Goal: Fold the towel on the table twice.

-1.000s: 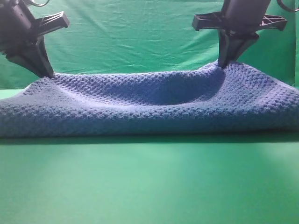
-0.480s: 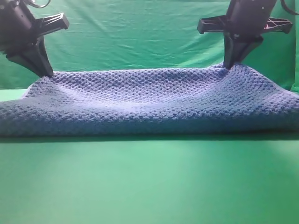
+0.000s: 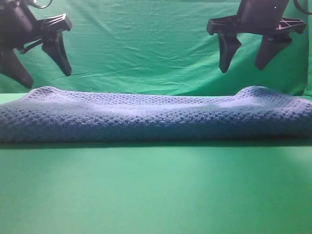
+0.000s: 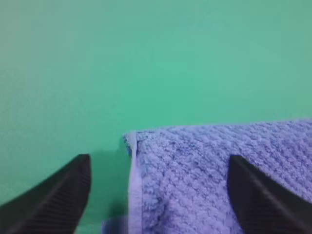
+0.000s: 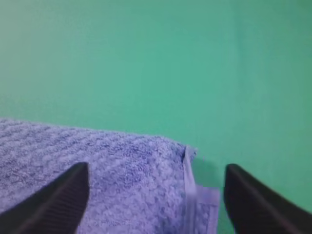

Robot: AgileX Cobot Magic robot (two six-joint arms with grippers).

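Observation:
The blue-grey waffle-weave towel (image 3: 156,114) lies folded in a long band across the green table (image 3: 156,190). My left gripper (image 3: 47,79) hangs open just above the towel's far left corner, holding nothing. Above the far right corner, where the cloth forms a small hump, my right gripper (image 3: 242,69) is open and empty too. In the left wrist view the towel (image 4: 219,165) shows its pale hemmed corner between the spread fingers of the left gripper (image 4: 160,158). The right wrist view shows the towel (image 5: 97,165) with its hemmed corner below the right gripper (image 5: 156,166).
A wrinkled green cloth backdrop (image 3: 146,44) hangs upright behind the towel. Bare green table runs from the towel's near fold to the front edge of the exterior view.
Both grippers opened, let go of the towel's far edge and stayed at about the same height. The lifted layer dropped and now lies flat on the lower layer.

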